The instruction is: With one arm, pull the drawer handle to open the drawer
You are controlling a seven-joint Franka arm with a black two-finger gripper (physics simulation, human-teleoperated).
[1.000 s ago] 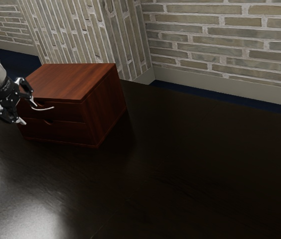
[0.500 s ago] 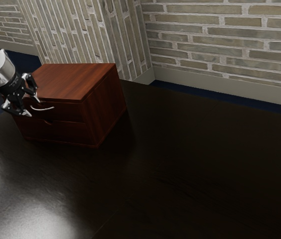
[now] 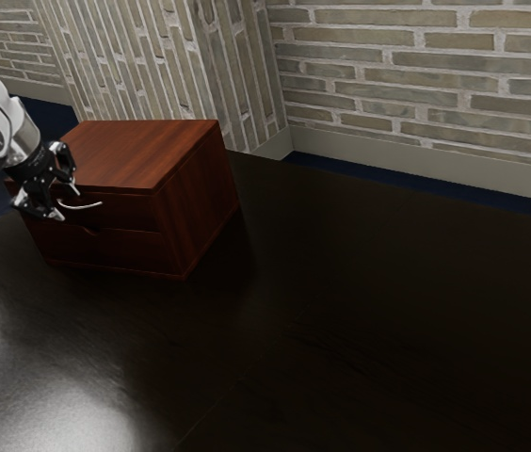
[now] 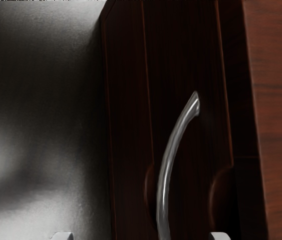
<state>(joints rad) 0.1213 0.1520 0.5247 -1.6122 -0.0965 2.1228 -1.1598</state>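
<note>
Closer than before, your black two-finger gripper straddles the curved silver drawer handle, jaws released; red-brown wooden cabinet stands near a brick wall.

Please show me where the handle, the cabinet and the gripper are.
Handle (image 4: 171, 150): wrist view, middle of the silver bar.
Cabinet (image 3: 138, 151): exterior view, its top panel.
Gripper (image 3: 60, 193): exterior view, midway between the fingers.
</note>
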